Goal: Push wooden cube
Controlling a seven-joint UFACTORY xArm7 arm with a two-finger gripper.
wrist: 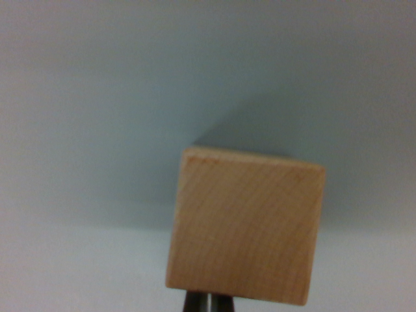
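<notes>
**First:** Grey-blue is seen over nearly the whole wrist view: a plain, smooth surface (97,97) by which the frame is filled from edge to edge. It is shaded darker toward the top and is lit paler along the bottom.

**Second:** Agreed. A soft shadow (260,120) is cast on that surface, spreading up and toward the wrist view's right from the top edge of the block.

**First:** Next in size, the wooden cube (246,227) is found low in the frame and a little toward the wrist view's right of centre. One broad face of pale, fine-grained wood is presented to the camera, slightly rotated so that its top edge slopes down toward the right. A faint reddish mark is noted near its upper left corner.

**Second:** Smallest of all, the gripper (208,303) is glimpsed only as two dark fingertips at the bottom edge, directly beneath the cube's lower edge. A thin pale line is seen between them, so they are set close together, almost touching.

**First:** Whether the cube is actually touched by them cannot be told; only their ends are shown.
</notes>
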